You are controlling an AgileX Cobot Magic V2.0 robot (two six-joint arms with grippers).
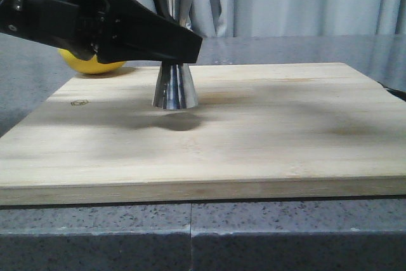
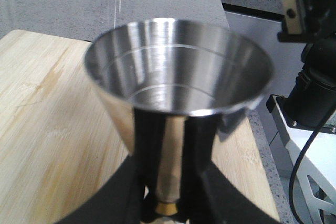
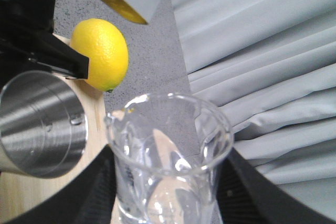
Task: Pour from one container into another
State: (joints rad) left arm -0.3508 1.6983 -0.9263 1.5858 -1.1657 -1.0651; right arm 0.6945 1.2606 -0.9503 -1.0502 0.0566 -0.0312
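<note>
Beaker [image 3: 168,156] lip beside jigger [image 3: 42,124] rim

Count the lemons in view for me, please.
1. The lemon lies on the counter beyond the wooden board's far left corner, mostly behind the left arm. Others may be hidden.

The wooden board [image 1: 254,131] lies bare across the centre, right and lower part of the front view, so a hand could pass freely there, and the grey worktop [image 1: 190,233] along the bottom edge is open too. In the upper left, the black left hand [image 1: 181,46] reaches in and is clamped round the jigger [image 1: 174,87], which hangs just above the board left of centre; together they block that side. A lemon [image 1: 95,63] sits behind the arm at the far left, just off the board's back edge. Above the jigger's mouth the beaker [image 3: 168,156] in the right hand [image 3: 168,203] fills the overhead room
</note>
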